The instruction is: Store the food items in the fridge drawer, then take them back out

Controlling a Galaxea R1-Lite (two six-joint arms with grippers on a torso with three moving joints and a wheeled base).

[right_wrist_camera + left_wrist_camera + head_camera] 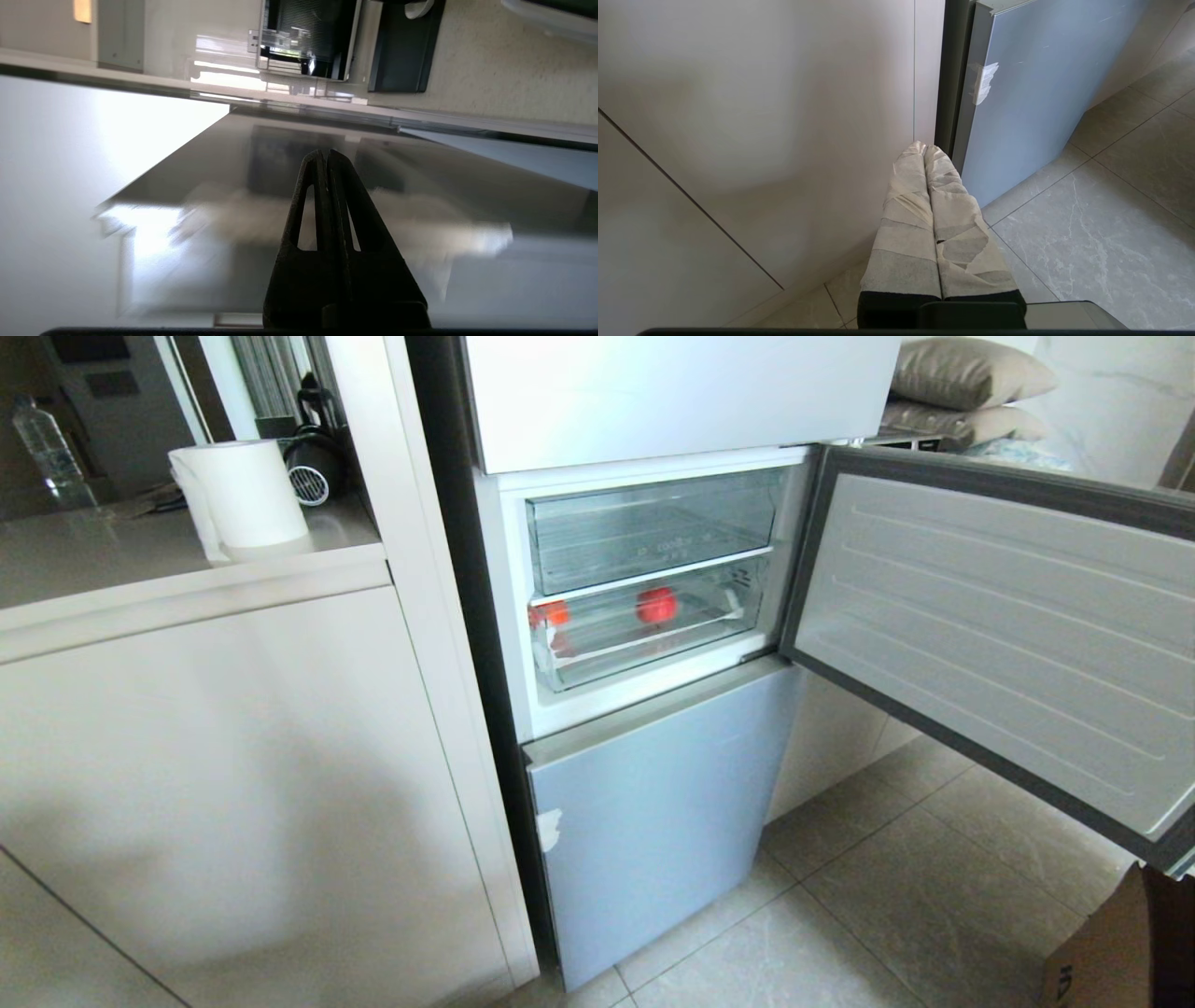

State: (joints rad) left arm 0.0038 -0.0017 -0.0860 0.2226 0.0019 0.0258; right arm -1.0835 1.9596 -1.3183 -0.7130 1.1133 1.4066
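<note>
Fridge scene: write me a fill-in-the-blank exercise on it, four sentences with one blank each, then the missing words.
1. The two round red-orange food items lie inside the clear plastic fridge drawer, which is pushed ____.
2. The clear flat-fronted bin above it holds ____.
3. The grey-lined fridge door stands ____.
4. The tape-wrapped left tool has its fingers ____.

Missing words: in; nothing; open; shut

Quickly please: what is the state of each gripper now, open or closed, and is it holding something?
Left gripper: closed, holding nothing, low beside the cabinet.
Right gripper: closed, holding nothing, before a glossy panel.
</note>
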